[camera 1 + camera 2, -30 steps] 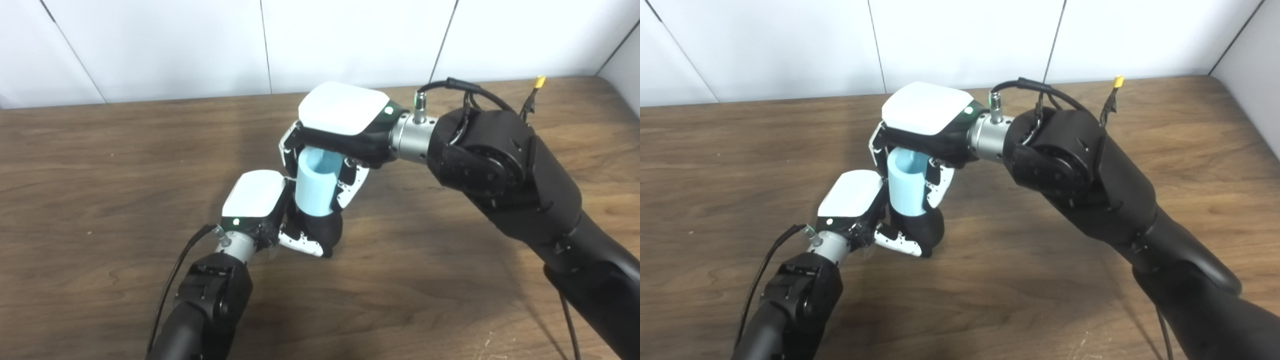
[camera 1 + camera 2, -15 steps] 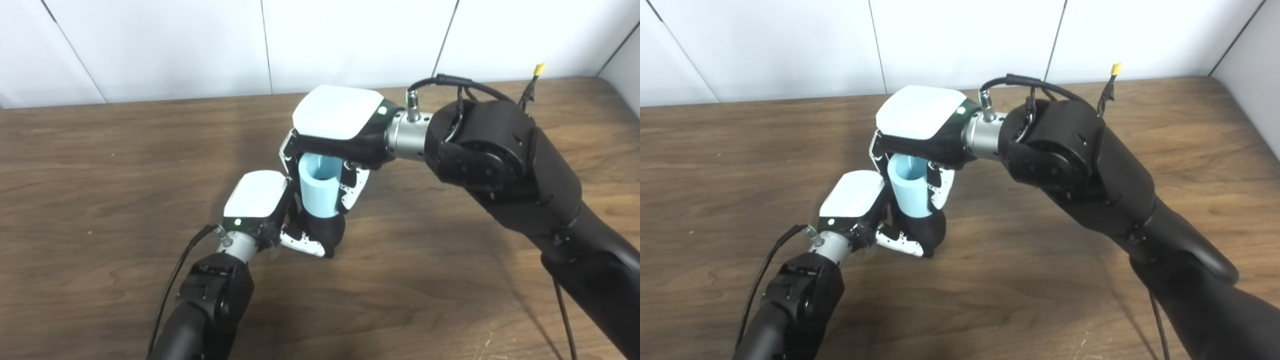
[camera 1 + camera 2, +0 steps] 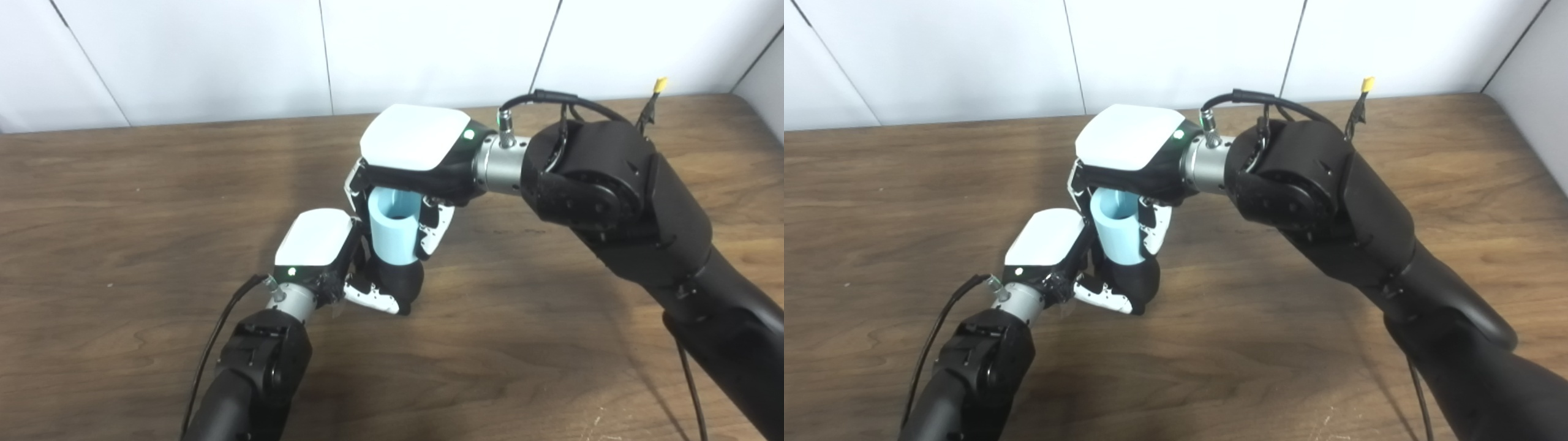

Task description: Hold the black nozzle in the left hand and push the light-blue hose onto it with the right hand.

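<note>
- The left hand [image 3: 315, 248] sits near the middle of the table [image 3: 122, 202], its arm coming up from the bottom edge, left of centre.
- The nozzle [image 3: 401, 282] is just right of the left hand, in its grasp, low over the table.
- The hose [image 3: 393, 236] stands upright directly on top of the nozzle, touching it, with its open end upward.
- The right hand [image 3: 416, 153] is above and behind the left hand, over the top of the hose, with fingers [image 3: 436, 226] down either side of it.
- The right arm stretches away to the right and down to the bottom right corner.
- A wall [image 3: 429, 49] stands behind the table's far edge.
</note>
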Available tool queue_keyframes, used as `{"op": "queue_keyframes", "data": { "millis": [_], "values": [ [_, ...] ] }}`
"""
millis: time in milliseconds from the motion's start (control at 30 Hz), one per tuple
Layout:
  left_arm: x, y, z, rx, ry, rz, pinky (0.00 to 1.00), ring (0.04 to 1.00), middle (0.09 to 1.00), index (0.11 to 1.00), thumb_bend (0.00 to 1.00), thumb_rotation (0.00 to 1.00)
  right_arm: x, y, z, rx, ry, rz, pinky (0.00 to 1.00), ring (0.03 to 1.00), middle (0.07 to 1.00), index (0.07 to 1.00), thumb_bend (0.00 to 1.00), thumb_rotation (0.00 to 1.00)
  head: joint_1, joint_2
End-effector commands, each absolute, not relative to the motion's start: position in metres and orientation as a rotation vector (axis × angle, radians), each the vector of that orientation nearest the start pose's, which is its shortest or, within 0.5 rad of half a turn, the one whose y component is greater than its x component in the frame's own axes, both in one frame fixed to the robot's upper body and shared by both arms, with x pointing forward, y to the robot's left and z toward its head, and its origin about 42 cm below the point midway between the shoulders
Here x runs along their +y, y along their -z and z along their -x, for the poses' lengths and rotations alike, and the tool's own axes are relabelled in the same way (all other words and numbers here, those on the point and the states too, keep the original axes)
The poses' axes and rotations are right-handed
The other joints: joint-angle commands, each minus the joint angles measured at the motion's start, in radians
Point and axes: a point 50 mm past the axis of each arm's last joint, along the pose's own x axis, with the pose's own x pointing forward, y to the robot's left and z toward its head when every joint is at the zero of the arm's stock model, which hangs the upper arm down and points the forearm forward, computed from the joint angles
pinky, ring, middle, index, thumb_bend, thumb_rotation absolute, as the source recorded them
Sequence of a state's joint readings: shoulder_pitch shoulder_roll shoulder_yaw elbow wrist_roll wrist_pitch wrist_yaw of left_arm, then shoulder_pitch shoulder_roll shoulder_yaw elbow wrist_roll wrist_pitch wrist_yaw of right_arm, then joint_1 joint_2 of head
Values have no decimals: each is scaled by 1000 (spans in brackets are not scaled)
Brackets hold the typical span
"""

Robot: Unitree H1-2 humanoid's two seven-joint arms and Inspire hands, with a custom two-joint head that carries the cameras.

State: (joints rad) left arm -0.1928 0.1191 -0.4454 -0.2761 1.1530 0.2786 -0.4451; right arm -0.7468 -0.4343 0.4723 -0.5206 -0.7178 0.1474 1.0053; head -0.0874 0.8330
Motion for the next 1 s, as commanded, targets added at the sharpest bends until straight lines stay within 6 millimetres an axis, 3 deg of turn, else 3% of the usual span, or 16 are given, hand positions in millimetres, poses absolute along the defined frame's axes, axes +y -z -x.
{"op": "queue_keyframes", "data": {
  "millis": [0, 267, 367, 500, 633, 800, 867, 900, 933, 967],
  "values": [
    [112, -186, -302, -169, 424, -1260, 392, 458, 495, 477, 504, 0, -133, -364, -335, -577, -887, 1594, 271, 400, 545, 521, 488, 0, 0, 1],
    [112, -188, -301, -169, 427, -1260, 384, 449, 484, 478, 505, 0, -136, -352, -339, -535, -895, 1593, 263, 391, 530, 535, 486, 0, 0, 2],
    [112, -188, -301, -170, 428, -1259, 389, 453, 488, 478, 505, 0, -136, -345, -340, -520, -895, 1596, 324, 383, 500, 550, 491, 0, 3, 5],
    [112, -187, -301, -179, 428, -1265, 389, 452, 487, 478, 505, 0, -136, -336, -341, -523, -915, 1577, 271, 387, 508, 541, 488, 0, 2, 8],
    [112, -187, -301, -177, 426, -1262, 388, 449, 490, 478, 505, 0, -135, -327, -342, -521, -942, 1590, 283, 384, 499, 524, 492, 0, 1, 9],
    [112, -187, -301, -175, 424, -1265, 392, 457, 495, 476, 504, 0, -133, -330, -339, -539, -935, 1636, 263, 362, 477, 553, 498, 0, 2, 7],
    [112, -187, -301, -175, 424, -1263, 388, 455, 489, 477, 505, 0, -133, -336, -335, -532, -936, 1677, 233, 391, 505, 503, 515, 0, 2, 7],
    [112, -188, -301, -174, 423, -1263, 387, 453, 487, 478, 505, 0, -133, -339, -334, -510, -947, 1699, 281, 427, 496, 563, 542, 0, 2, 6],
    [112, -188, -301, -173, 424, -1262, 389, 455, 491, 477, 505, 0, -133, -342, -333, -485, -960, 1715, 390, 528, 578, 610, 766, 74, 3, 7],
    [111, -188, -301, -172, 424, -1261, 390, 455, 493, 477, 504, 0, -133, -346, -331, -461, -970, 1724, 519, 643, 668, 660, 906, 138, 3, 7]
  ]
}}
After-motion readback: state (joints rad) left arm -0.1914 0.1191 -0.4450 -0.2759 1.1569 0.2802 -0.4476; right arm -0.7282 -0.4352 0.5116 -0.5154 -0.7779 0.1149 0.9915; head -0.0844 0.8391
